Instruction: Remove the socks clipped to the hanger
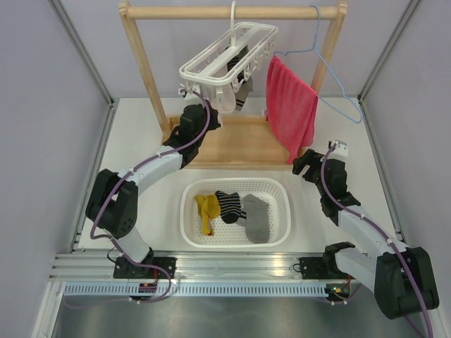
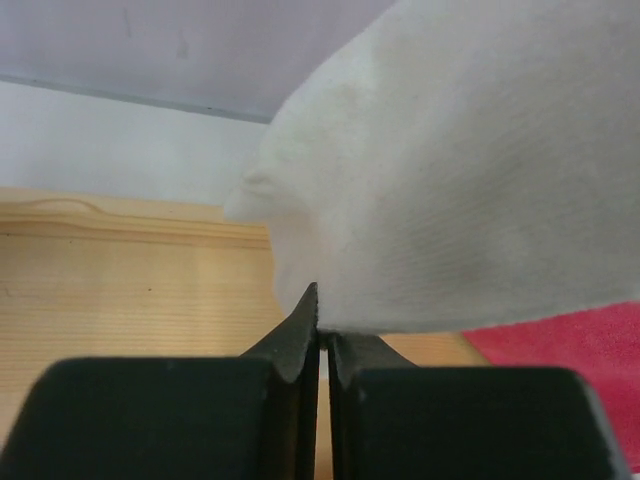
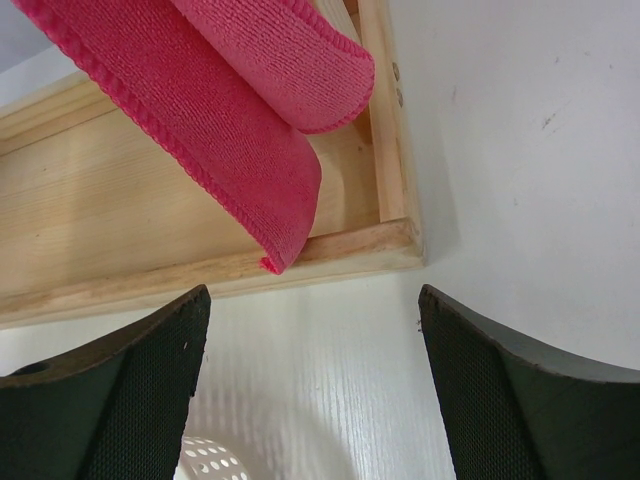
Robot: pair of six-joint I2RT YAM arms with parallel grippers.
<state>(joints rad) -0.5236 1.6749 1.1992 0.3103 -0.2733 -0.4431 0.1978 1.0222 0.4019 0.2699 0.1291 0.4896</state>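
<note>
The hanger (image 1: 229, 51) is a white plastic rectangular frame, tilted, hooked over the round rail of the wooden rack (image 1: 211, 12). Two socks hang from its clips: a smooth, fine-knit cream sock (image 2: 470, 170) and, just beside it, a grey sock with dark stripes (image 1: 244, 90). The left arm stretches in a long curve from its base to under the frame. The left tool (image 2: 322, 325) points up at the cream sock with its black fingers (image 2: 295, 345) pressed together to a hairline slit, the toothed tips nipping the sock's lowest edge.

A perforated white plastic basket (image 1: 282, 190) sits on the bench (image 1: 134, 134) between the arms. It holds a crumpled mustard sock (image 1: 206, 211), a black-and-white striped sock (image 1: 227, 205) and a plain grey sock (image 1: 258, 215).

The right arm is bent low, and the right tool (image 3: 312, 310) is spread wide over the bench at the corner of the rack's pale wooden base (its pads have a fine mesh texture). A looped-pile red towel (image 3: 230, 120) droops onto that base.
</note>
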